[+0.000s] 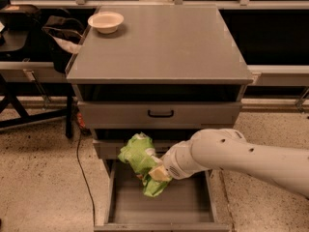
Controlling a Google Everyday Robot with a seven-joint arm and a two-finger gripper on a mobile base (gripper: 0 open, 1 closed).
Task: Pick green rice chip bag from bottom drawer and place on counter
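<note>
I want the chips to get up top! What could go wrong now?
The gripper holds the green rice chip bag by its lower part, above the bottom drawer. The crumpled bag might slip out and drop back in. Going up, it could also catch on the overhanging front edge of the counter.
</note>
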